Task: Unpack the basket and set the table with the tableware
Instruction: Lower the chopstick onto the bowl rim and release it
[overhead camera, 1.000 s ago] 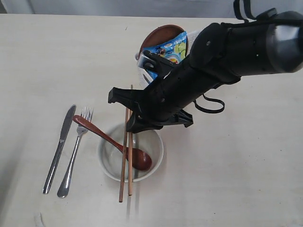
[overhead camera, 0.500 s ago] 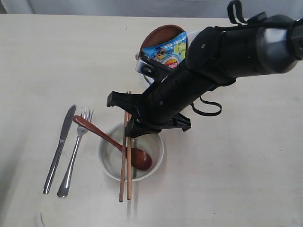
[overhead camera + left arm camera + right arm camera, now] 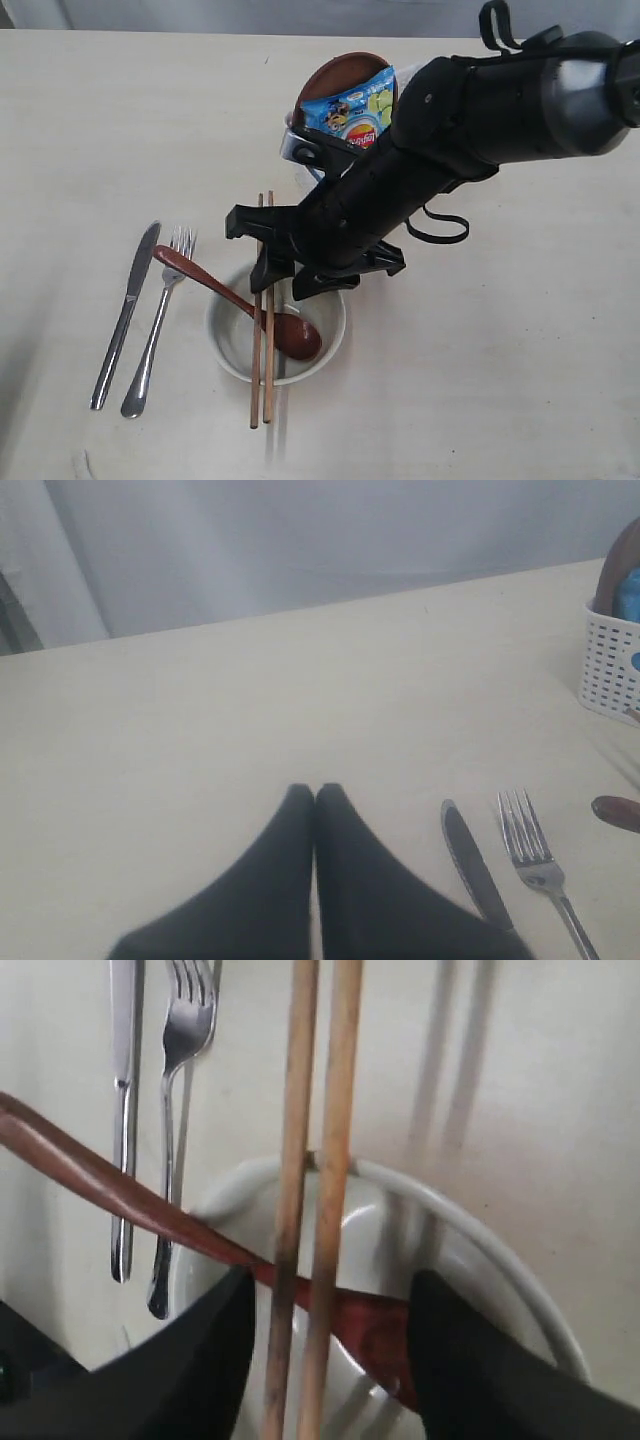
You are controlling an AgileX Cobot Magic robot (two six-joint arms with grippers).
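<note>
Laid: knife (image 3: 125,312), fork (image 3: 160,318), bowl (image 3: 220,355), spoon (image 3: 296,336), chopsticks (image 3: 257,380) (across the bowl).
Remaining: plate (image 3: 335,70), in basket (image 3: 610,665), 1 o'clock from bowl.
Right gripper (image 3: 328,1300): jaws apart, empty.

Chopsticks (image 3: 258,360) across bowl (image 3: 231,342), spoon (image 3: 224,292) in bowl, knife (image 3: 125,310) and fork (image 3: 155,330) left of it.

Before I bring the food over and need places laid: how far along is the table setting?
Done: knife and fork lie side by side on the table, spoon rests in the bowl, chopsticks lie across its rim. In hand: the right gripper, jaws open, straddles the chopsticks. Left: the plate is still in the basket with the chips packet.
</note>
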